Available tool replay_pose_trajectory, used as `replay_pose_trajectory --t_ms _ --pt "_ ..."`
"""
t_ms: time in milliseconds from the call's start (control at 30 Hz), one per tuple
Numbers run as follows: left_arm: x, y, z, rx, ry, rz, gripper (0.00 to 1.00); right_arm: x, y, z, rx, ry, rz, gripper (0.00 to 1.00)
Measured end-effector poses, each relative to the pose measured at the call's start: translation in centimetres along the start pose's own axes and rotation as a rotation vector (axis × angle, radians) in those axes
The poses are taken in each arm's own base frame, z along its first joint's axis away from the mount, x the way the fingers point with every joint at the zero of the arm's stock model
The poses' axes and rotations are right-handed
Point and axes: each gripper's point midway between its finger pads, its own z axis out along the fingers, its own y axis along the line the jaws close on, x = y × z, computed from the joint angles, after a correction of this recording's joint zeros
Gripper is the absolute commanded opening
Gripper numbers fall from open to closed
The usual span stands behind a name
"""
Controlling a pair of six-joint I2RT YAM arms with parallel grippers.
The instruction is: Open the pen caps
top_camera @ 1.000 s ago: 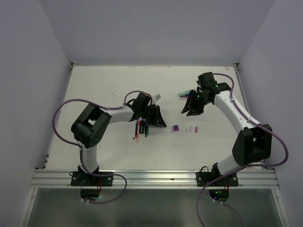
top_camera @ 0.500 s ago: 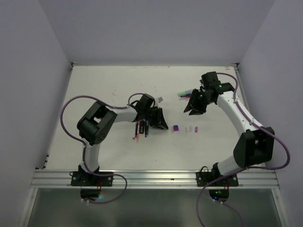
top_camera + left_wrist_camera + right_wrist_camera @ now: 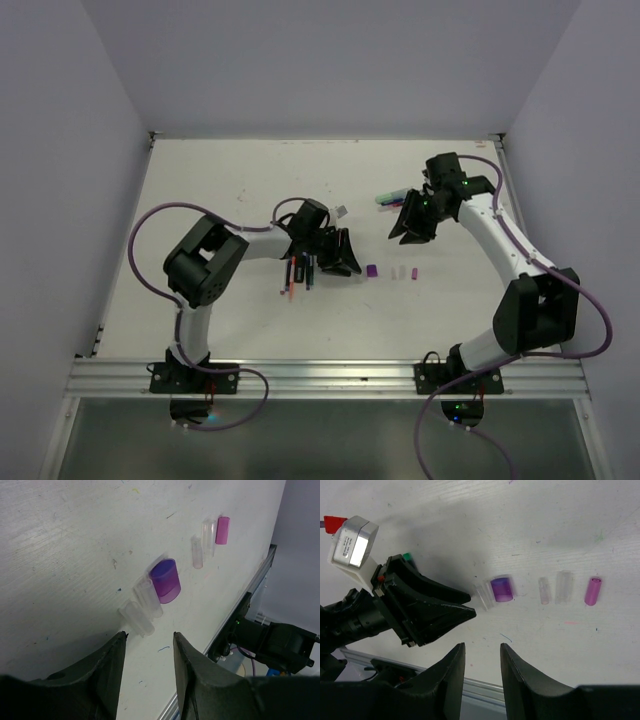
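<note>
Pen caps: a row mid-frame on the table (image 3: pixel 75 540) in the left wrist view. Two clear caps (image 3: pixel 142 607), purple cap (image 3: pixel 166 580), two more clear, pink cap (image 3: pixel 222 530).
Left gripper (image 3: pixel 149 636): fingers spread, empty, near the first clear cap.
Right gripper (image 3: pixel 482 647): fingers parted, empty.
Pens (image 3: pixel 300 272): overhead centre, partly hidden.

room: boxed-in little booth, plain pale lavender-grey on three sides, left wall (image 3: pixel 60 200), back wall (image 3: pixel 330 60), right wall (image 3: pixel 590 130) | worktop (image 3: pixel 200 180): matte white, kinda scuffed, a few stray ink specks | near edge: ribbed aluminium rail (image 3: pixel 330 375), glossy grey panel (image 3: pixel 330 440) below it | light: soft, even, only faint shadows
</note>
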Motion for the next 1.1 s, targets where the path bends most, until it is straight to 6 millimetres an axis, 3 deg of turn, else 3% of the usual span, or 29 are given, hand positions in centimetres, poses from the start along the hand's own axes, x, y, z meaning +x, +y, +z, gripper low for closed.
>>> replay_pose_trajectory --t_ms 200,400,633,833,967,1100 --pt "0.1 0.3 -0.6 -0.036 -0.007 0.026 0.46 -0.1 -0.5 0.7 0.01 0.01 0.03 0.38" --pt "-0.9 0.0 -2.9 -0.127 -0.057 0.143 0.46 -2.1 -1.4 3.0 0.054 0.001 0.155 0.37" --pt "-3.1 -2.0 -6.9 -0.197 -0.177 0.304 0.47 -7.8 -2.3 5.6 0.154 -0.095 0.265 0.37" --pt "-4.0 -3.2 -9.6 -0.223 -0.251 0.381 0.47 -13.0 -3.0 6.2 0.233 -0.216 0.301 0.37" --pt "-4.3 -2.0 -10.8 -0.251 -0.271 0.365 0.47 -16.1 -3.9 7.3 0.296 -0.281 0.343 0.36" --pt "-4.8 0.3 -12.2 -0.292 -0.289 0.315 0.47 -17.5 -5.4 8.5 0.37 -0.302 0.377 0.36"
